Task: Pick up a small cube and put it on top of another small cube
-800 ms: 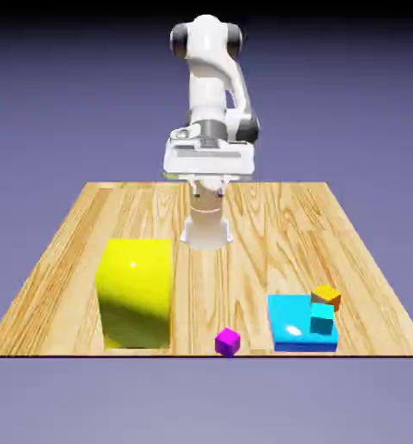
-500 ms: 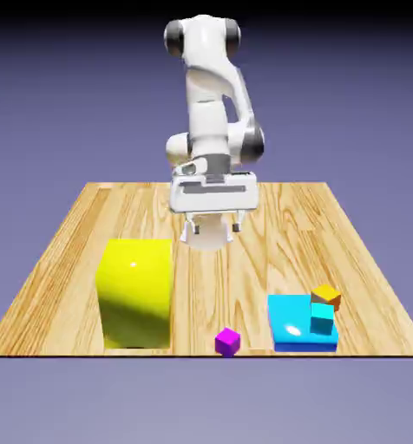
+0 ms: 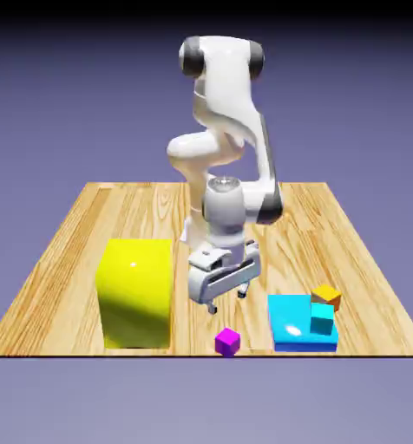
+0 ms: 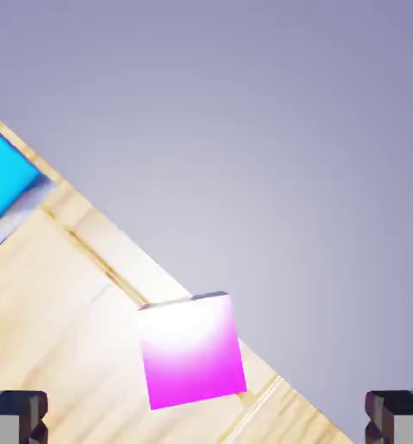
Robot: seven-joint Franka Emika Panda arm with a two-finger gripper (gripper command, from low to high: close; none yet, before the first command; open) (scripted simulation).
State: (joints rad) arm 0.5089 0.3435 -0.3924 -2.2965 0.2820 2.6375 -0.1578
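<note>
Magenta cube [image 3: 227, 341] is lying on the surface [image 3: 271, 217] very near its front edge, between the yellow block [image 3: 136, 292] on the exterior view's left and the blue slab [image 3: 290, 323] on the exterior view's right. It is touching neither of them. In the hand view the same cube [image 4: 193, 349] is showing large, low in the middle, with the surface edge running just behind it and the backdrop filling the rest.

The gripper [image 3: 226, 298] is hanging above and a little behind the cube, apart from it. Its fingers are standing wide open and they are holding nothing. In the hand view the two finger tips [image 4: 15, 416] are sitting at the bottom corners, far out on both sides of the cube, so there is much room between them.

I am judging that the step in hand is the approach for the pick. The cube is not yet grasped and not yet lifted. The next move, as I see it, is calling for bringing the gripper lower and a bit forward, until the fingers are standing on both sides of the cube, and then closing on it. The cube looks slightly turned against the finger line, so a small turn of the wrist may be helping.

The teal cube [image 3: 322, 318] and the orange cube [image 3: 325, 297] are resting on the blue slab, at its far right part. Which one is the target I cannot tell.
</note>
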